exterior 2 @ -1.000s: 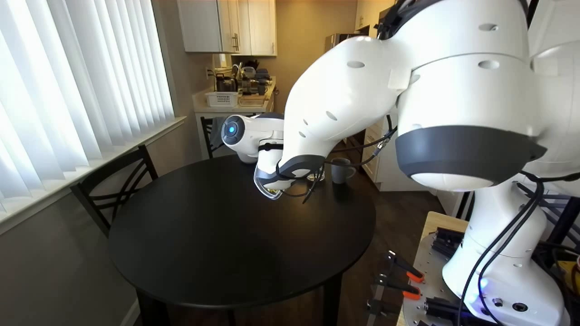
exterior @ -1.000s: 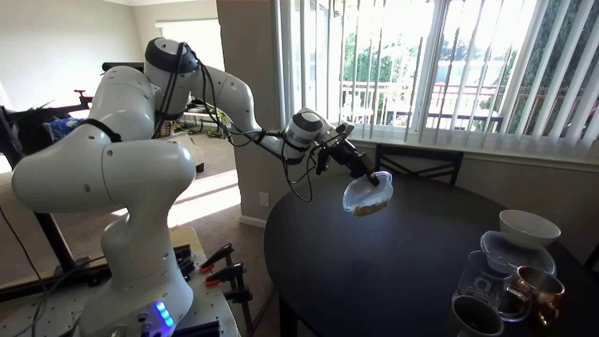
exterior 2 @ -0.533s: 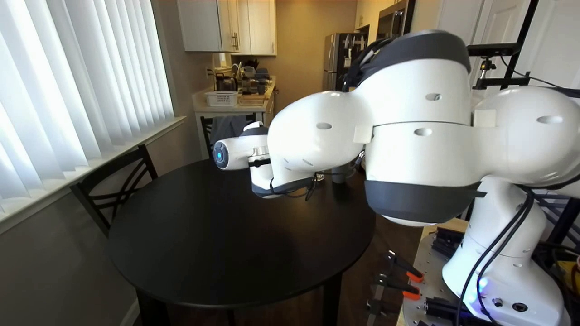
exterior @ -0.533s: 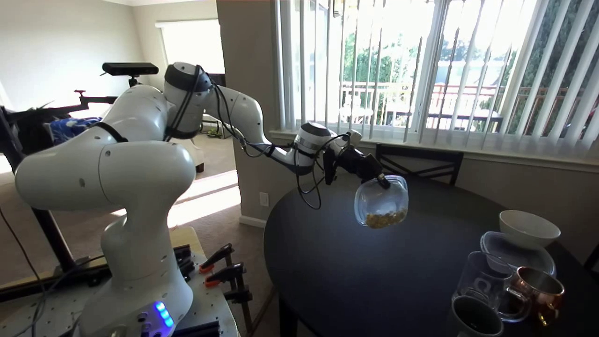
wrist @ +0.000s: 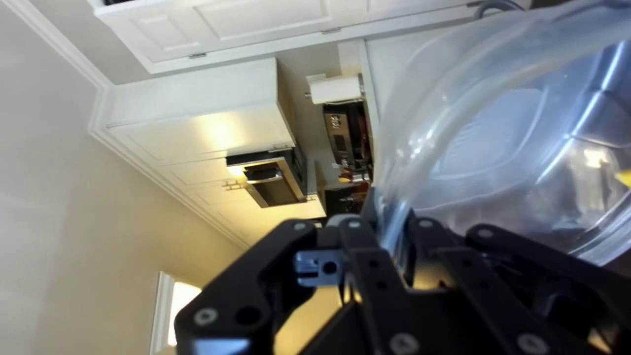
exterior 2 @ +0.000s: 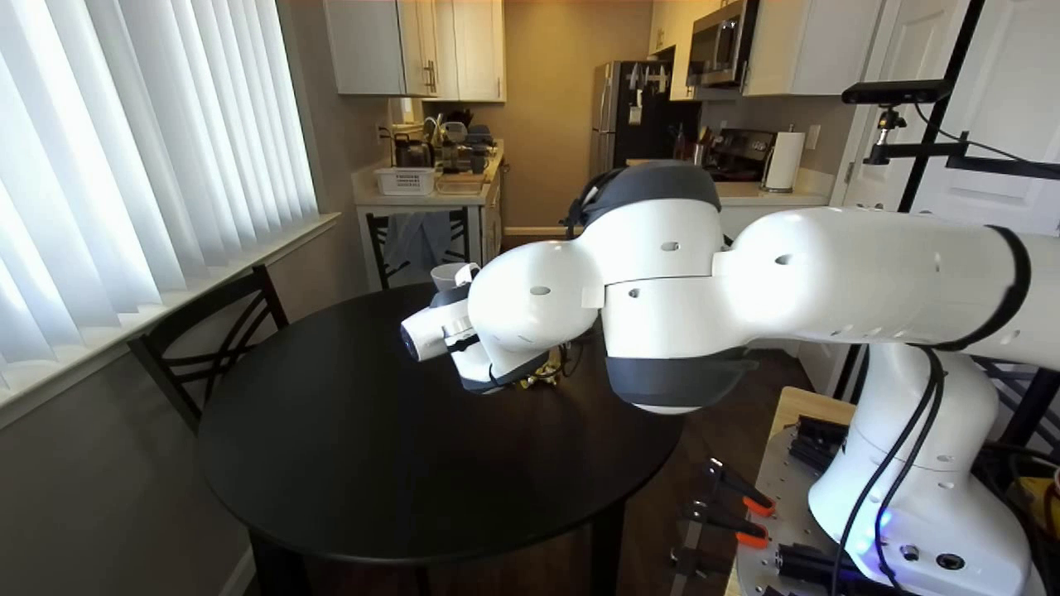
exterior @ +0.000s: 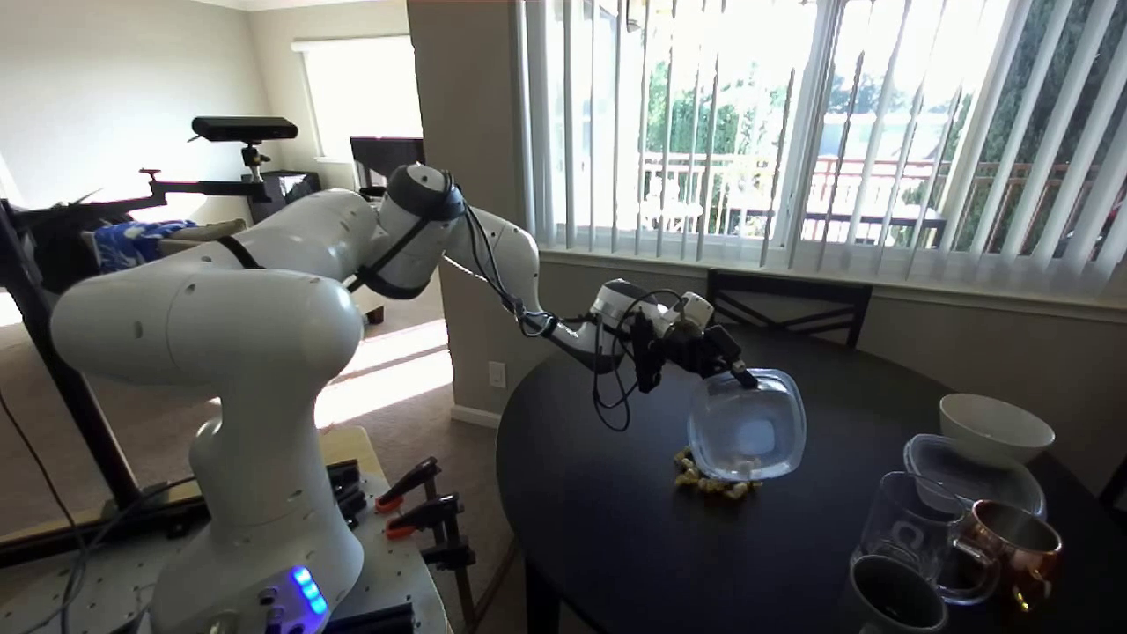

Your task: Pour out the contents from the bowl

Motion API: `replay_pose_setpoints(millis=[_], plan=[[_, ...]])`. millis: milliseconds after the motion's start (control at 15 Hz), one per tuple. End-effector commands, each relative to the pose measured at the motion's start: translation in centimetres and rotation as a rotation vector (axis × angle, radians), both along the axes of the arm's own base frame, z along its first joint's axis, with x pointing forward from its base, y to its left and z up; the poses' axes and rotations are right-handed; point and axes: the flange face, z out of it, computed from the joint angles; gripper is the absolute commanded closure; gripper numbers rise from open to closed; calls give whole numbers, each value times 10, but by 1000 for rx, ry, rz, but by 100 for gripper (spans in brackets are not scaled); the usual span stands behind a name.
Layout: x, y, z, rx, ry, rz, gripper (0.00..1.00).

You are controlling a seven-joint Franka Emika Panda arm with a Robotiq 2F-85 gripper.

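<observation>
The clear bowl (exterior: 748,427) is tipped steeply on its side, low over the dark round table (exterior: 616,528). My gripper (exterior: 745,379) is shut on its upper rim. In the wrist view the bowl's rim (wrist: 429,123) runs between the fingers (wrist: 392,219). The contents (exterior: 696,478), yellowish-brown bits, lie in a loose heap on the table under and behind the bowl's lower edge. The heap also shows in an exterior view (exterior 2: 545,372), partly behind my arm. A yellow bit (wrist: 625,177) shows at the wrist view's right edge. The bowl is hidden behind the arm in that exterior view.
At the table's edge stand a white bowl (exterior: 995,430), a clear dish (exterior: 977,482), a glass mug (exterior: 902,528), a copper mug (exterior: 1021,546) and a dark cup (exterior: 896,594). A chair (exterior: 788,304) stands by the window; another (exterior 2: 199,343) shows too.
My gripper has lowered toward the table and tipped the bowl further. The bits, inside the bowl half a second ago, now lie on the table. The arm has come down and reached outward.
</observation>
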Motion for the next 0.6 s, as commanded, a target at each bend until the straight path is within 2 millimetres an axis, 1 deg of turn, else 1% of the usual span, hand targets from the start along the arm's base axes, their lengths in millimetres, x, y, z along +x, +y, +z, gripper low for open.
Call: replay_pose_setpoints(millis=[0,333,533], plan=[[11,5,-1,-167,69,-76,99],[22,21,14,-252,84,-70,99],[27,27,21,-209,74,-61,99]])
